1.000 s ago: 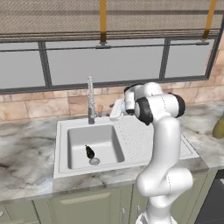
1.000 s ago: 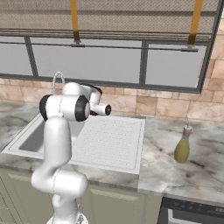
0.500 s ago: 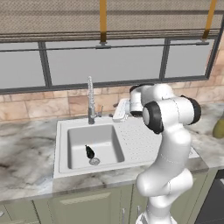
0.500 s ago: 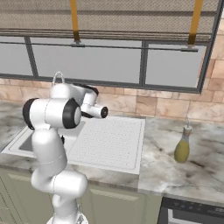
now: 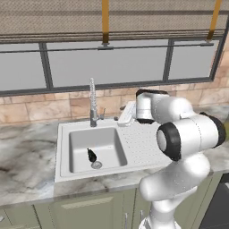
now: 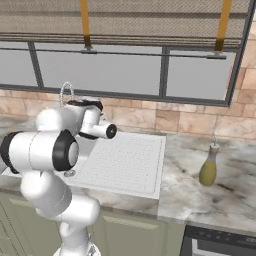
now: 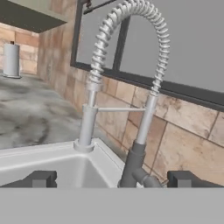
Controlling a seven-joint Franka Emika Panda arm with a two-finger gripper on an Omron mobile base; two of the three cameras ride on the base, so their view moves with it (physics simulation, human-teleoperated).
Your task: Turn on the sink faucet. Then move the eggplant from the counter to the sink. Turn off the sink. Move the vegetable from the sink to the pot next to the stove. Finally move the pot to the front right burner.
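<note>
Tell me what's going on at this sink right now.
The robot arm has its open tool lined up on the sink faucet, close to its base and small lever, gripping nothing. The eggplant already lies in the sink basin beside the drain. No running water is visible.

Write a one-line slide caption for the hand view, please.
Open fingers frame the spring-coil sink faucet standing at the sink rim.

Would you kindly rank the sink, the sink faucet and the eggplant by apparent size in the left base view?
1. The sink, basin plus drainboard, is by far the largest.
2. The sink faucet, tall but slim.
3. The eggplant, a small dark shape on the basin floor beside the drain.
</note>
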